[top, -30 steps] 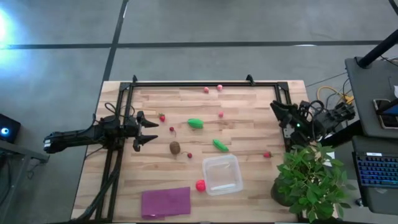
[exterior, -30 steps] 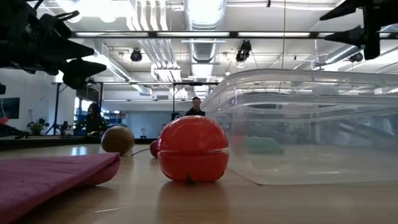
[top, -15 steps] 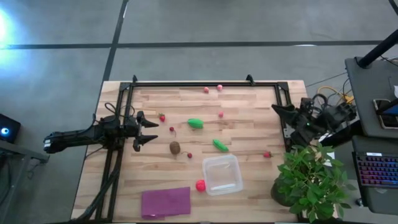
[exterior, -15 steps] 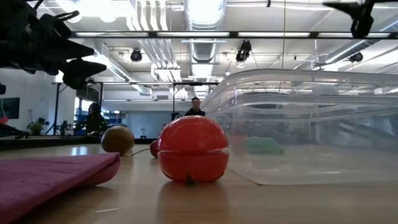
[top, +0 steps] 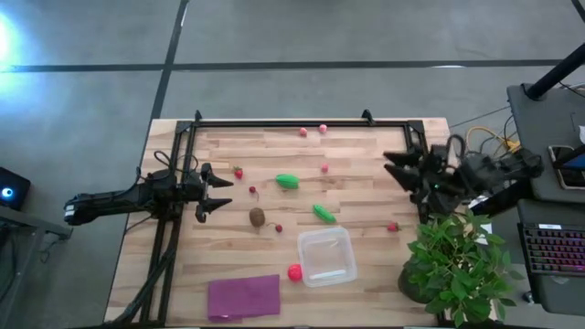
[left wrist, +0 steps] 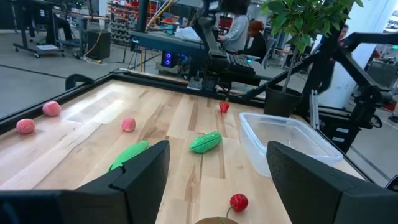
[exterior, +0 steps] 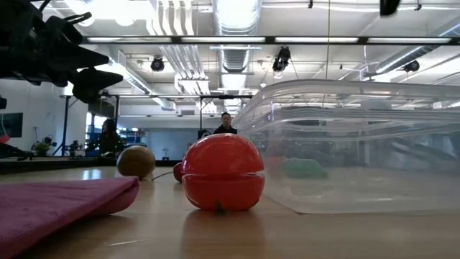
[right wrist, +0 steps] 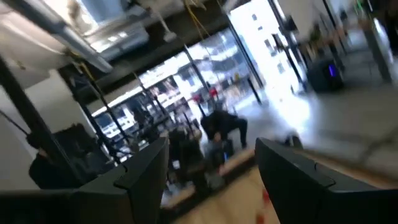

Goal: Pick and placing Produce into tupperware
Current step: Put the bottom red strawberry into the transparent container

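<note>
The wooden table [top: 366,137] carries everything, with a potted plant [top: 457,265] at its near right corner and a purple sheet [top: 244,296] at the near edge left of centre. The tupperware [top: 325,256] sits empty on the near half, right of the sheet and well apart from both arms. The left arm reaches in from the left side, its left gripper [top: 218,191] hanging above the wood with fingers spread wide and holding nothing, left of the brown ball. The right arm comes in over the right edge, its right gripper [top: 395,166] raised, fingers apart and empty, far of the plant. Two green pieces lie mid-table, one [top: 287,182] farther and one [top: 324,214] nearer and to the right, just far of the tupperware. The brown ball [top: 257,217] rests left of the nearer green piece. The red ball [top: 294,271] lies just beside the tupperware's near left corner. Small berries are scattered: two pink ones [top: 312,131] by the far rail, one red [top: 392,227] near the plant.
</note>
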`<state>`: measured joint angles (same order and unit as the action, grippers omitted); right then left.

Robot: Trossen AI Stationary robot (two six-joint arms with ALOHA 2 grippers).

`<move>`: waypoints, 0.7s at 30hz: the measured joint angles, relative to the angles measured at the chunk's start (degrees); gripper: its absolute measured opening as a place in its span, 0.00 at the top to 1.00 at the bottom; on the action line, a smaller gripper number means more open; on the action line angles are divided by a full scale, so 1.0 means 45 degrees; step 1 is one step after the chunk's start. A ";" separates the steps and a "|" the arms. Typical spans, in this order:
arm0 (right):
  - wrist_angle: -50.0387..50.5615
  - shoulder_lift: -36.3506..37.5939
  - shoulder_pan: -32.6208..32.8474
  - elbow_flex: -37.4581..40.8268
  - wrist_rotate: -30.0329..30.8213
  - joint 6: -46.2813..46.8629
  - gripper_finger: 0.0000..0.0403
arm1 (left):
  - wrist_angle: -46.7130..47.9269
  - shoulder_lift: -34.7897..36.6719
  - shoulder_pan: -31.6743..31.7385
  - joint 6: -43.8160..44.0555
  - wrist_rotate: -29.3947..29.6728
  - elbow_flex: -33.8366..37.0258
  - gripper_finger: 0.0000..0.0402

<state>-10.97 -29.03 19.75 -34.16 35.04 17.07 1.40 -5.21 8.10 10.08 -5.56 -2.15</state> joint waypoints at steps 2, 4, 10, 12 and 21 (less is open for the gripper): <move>0.0677 -0.0464 -0.0744 -0.1301 -0.0724 -0.1134 0.42 | -0.0002 0.0000 0.0005 0.0001 0.0003 0.0000 0.36; 0.2120 -0.0880 -0.1573 -0.2718 -0.0882 -0.1810 0.42 | -0.0002 0.0004 0.0000 0.0001 -0.0001 0.0000 0.36; 0.9906 -0.2313 -0.4759 -0.6646 -0.0883 -0.0185 0.42 | -0.0002 0.0000 0.0002 -0.0002 0.0000 0.0000 0.36; 1.2769 -0.3066 -0.5868 -0.7521 -0.1100 0.1105 0.42 | -0.0002 0.0000 0.0002 -0.0001 0.0001 0.0000 0.36; 1.7924 -0.6551 -0.8239 -0.8088 -0.3789 0.2846 0.42 | -0.0007 -0.0004 0.0002 -0.0002 0.0002 0.0000 0.36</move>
<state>69.69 -58.51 -17.32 -70.56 18.00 29.88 1.37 -5.23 8.11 10.07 -5.55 -2.15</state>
